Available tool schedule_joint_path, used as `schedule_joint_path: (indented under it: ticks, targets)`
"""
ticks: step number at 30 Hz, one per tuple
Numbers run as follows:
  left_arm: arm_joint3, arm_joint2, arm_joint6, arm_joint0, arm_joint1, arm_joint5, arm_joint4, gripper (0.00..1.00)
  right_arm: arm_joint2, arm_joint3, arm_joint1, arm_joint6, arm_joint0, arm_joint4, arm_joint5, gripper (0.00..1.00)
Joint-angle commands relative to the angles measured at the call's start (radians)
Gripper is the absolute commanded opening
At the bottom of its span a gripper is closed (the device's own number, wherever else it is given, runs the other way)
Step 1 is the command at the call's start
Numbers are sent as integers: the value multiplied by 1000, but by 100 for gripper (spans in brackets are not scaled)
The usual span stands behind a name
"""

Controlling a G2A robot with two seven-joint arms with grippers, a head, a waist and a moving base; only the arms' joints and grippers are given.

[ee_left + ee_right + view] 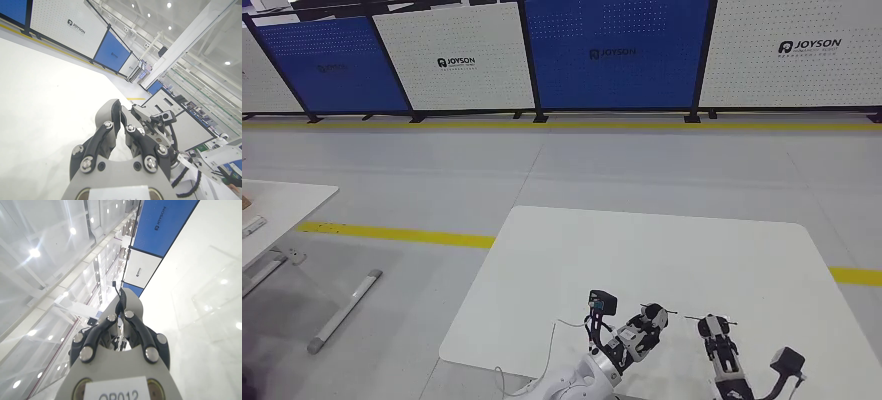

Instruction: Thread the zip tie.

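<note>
Both grippers hover close together over the near edge of the white table. My right gripper is shut on a thin black zip tie. The tie's small square head pokes out just past the fingertips. In the top view that gripper sits on the right, with a short black strip pointing toward the other arm. My left gripper has its fingers pressed together. From above, a thin black strip juts out at the tip of the left gripper. Behind it, the left wrist view shows the right gripper.
A thin white cable lies on the table by the left arm. The table's left edge drops to grey floor. Another white table stands far left. Blue and white fence panels line the back, beyond a yellow floor line.
</note>
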Motion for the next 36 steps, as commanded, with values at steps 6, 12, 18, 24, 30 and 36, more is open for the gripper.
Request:
schedule_joint_path:
  ticks: [6,12,18,24,30,36]
  targets:
    - [0,0,0,0,0,0,0,0,-1,-34,-6,-82,-45,-76,0,0]
    - [0,0,0,0,0,0,0,0,-1,-34,-6,-82,-45,-76,0,0]
    - [0,0,0,0,0,0,0,0,-1,-34,-6,-82,-45,-76,0,0]
    - [0,0,0,0,0,0,0,0,64,-74,1,-4,-57,-119,53,0]
    - [0,0,0,0,0,0,0,0,217,-206,23,125,-153,-146,90,0]
    - [0,0,0,0,0,0,0,0,357,-274,45,385,-195,-138,181,0]
